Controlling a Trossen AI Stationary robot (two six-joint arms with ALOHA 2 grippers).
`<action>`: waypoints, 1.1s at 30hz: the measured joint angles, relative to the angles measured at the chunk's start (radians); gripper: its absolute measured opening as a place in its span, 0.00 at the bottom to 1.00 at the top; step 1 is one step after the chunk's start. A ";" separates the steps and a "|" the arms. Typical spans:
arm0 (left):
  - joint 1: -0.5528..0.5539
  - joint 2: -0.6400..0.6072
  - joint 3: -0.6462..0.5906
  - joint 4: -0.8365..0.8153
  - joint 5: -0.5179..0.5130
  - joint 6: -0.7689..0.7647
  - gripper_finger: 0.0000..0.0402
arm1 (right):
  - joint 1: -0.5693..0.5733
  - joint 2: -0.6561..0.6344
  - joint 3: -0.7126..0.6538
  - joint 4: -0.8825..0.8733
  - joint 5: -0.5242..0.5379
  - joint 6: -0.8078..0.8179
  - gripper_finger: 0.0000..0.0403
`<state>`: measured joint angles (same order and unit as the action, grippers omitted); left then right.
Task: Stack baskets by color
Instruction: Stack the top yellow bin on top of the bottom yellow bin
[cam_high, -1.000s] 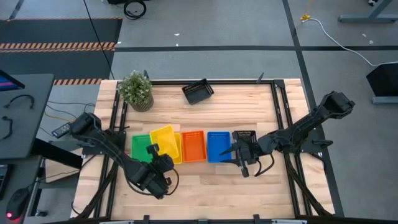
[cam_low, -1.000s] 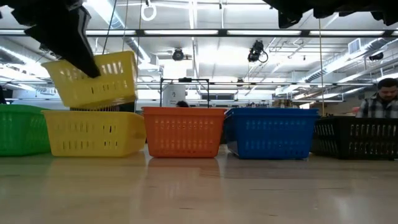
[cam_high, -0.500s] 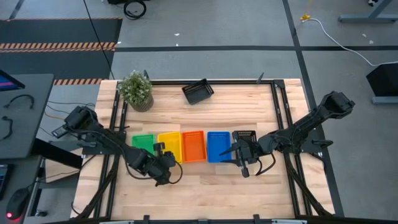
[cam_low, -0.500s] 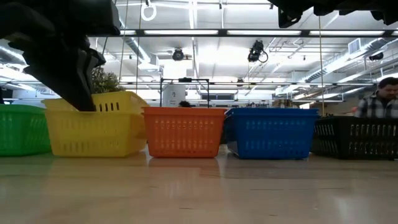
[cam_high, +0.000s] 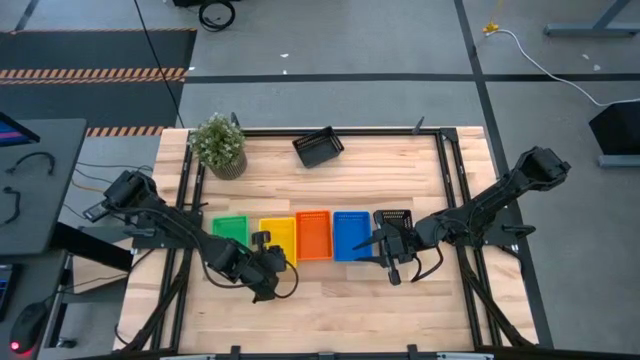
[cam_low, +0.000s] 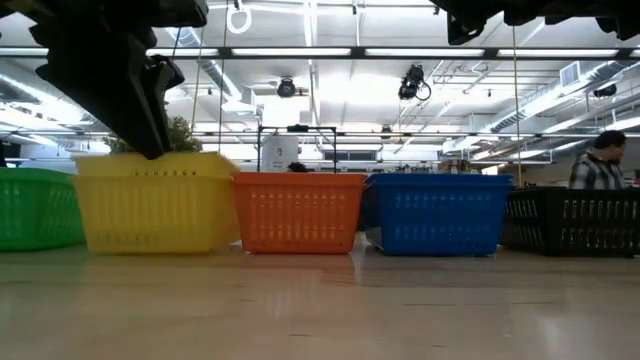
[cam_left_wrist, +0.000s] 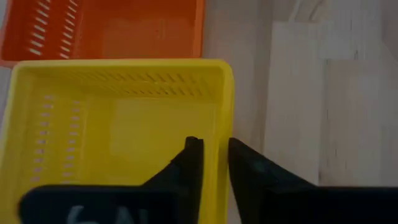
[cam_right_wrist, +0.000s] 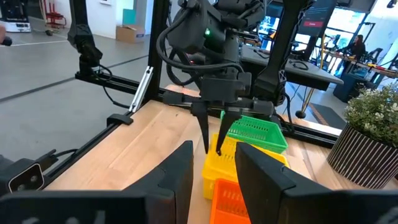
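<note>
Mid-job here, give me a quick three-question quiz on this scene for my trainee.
1. True or false: both black baskets stand in the row.
2. The left hand is at which one? A green basket, B yellow basket, C blue basket.
3. Fill in: between yellow basket and blue basket stands the ___ basket.
Key: 1 false, one black basket sits apart near the plant. 2 B. 3 orange basket.
</note>
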<state>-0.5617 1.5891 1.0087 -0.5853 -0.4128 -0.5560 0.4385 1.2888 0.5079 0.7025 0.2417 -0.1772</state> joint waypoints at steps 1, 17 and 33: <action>0.000 0.000 0.006 -0.009 0.002 0.000 0.23 | 0.000 0.000 0.000 0.000 0.000 0.000 0.31; 0.030 -0.022 0.076 -0.093 -0.088 -0.121 0.24 | 0.000 0.001 0.000 -0.019 0.000 0.004 0.31; 0.218 -0.021 -0.143 -0.084 0.031 -0.111 0.04 | 0.000 0.001 0.000 -0.039 0.000 0.028 0.31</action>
<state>-0.3439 1.5677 0.8654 -0.6695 -0.3819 -0.6667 0.4385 1.2896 0.5079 0.6633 0.2416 -0.1489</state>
